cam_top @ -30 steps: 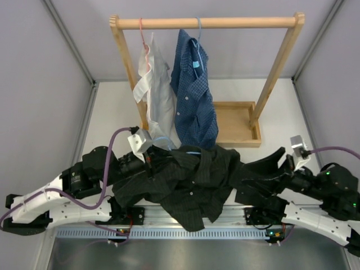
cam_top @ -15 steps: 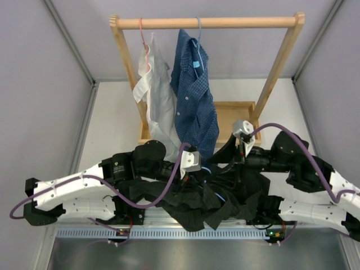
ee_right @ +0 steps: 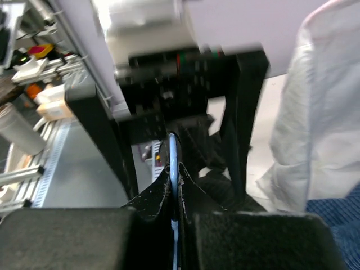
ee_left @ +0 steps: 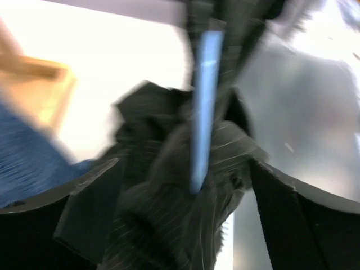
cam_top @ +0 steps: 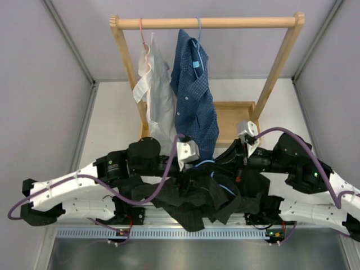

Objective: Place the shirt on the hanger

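Observation:
The black striped shirt (cam_top: 197, 197) lies bunched at the near middle of the table, between both arms. The thin light-blue hanger (cam_top: 224, 187) runs through it, with loops of wire showing above the cloth. In the left wrist view my left gripper (ee_left: 183, 169) is open, fingers (ee_left: 90, 214) wide apart. Shirt fabric (ee_left: 163, 225) and the blurred hanger wire (ee_left: 202, 101) lie between and beyond them. In the right wrist view my right gripper (ee_right: 175, 174) is shut on the hanger wire (ee_right: 173, 149). Most of the hanger is hidden under the cloth.
A wooden rack (cam_top: 205, 22) stands at the back with a white shirt (cam_top: 157, 95) and a blue checked shirt (cam_top: 194, 95) hanging from it. Its tray base (cam_top: 239, 124) sits just behind the arms. Grey walls close in both sides.
Both arms swung inward to the middle and the shirt bunched up there. The left gripper went from shut to open. The right gripper closed on the hanger wire.

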You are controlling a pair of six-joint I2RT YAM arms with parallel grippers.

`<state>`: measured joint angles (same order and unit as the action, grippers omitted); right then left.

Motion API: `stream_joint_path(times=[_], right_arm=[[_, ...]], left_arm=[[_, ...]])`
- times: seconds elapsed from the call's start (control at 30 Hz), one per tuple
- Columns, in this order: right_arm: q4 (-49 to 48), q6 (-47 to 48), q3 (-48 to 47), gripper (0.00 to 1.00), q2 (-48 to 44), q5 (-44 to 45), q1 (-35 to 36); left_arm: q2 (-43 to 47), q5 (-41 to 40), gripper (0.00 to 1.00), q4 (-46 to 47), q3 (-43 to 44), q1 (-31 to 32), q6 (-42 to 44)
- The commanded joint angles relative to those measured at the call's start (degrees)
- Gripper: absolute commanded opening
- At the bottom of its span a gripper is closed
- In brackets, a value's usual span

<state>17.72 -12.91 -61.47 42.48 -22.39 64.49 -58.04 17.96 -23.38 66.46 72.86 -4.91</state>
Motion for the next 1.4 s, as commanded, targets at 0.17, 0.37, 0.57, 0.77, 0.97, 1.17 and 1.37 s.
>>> stream_joint_path(times=[0.17, 0.37, 0.57, 0.77, 0.97, 1.17, 1.37], right_arm=[[10.05, 4.03, -6.98, 0.00, -6.26, 18.43, 0.38], [18.39, 4.03, -16.64, 0.00, -5.48, 28.18, 0.37], [21.57, 4.65, -24.73, 0.00, -2.23, 23.98, 0.38], [23.06, 3.33, -28.87, 0.00, 0.15, 16.16, 0.37], [25.70, 3.41, -30.55, 0.00, 0.33, 17.72, 0.37], [27.64, 4.47, -29.06, 0.00, -3.89, 24.14, 0.37], [27.72, 4.73, -30.28, 0.00, -2.59, 23.80, 0.46]], left_arm=[[20.81, -43.24, 0.98, -1.32, -2.26, 0.09, -5.54], [36.39, -41.53, 0.91, -2.20, -14.06, 0.09, -13.55], [35.20, -42.47, 0.91, 1.39, -18.64, 0.09, -13.12], [26.41, -49.94, 0.90, 11.40, -20.57, 0.09, -10.57], [24.46, -61.07, 0.00, 14.68, -21.19, 0.09, -14.76], [38.84, -80.16, 0.00, 1.52, -26.81, 0.09, -30.40], [43.54, -79.04, 0.00, -3.08, -27.08, 0.09, -31.92]])
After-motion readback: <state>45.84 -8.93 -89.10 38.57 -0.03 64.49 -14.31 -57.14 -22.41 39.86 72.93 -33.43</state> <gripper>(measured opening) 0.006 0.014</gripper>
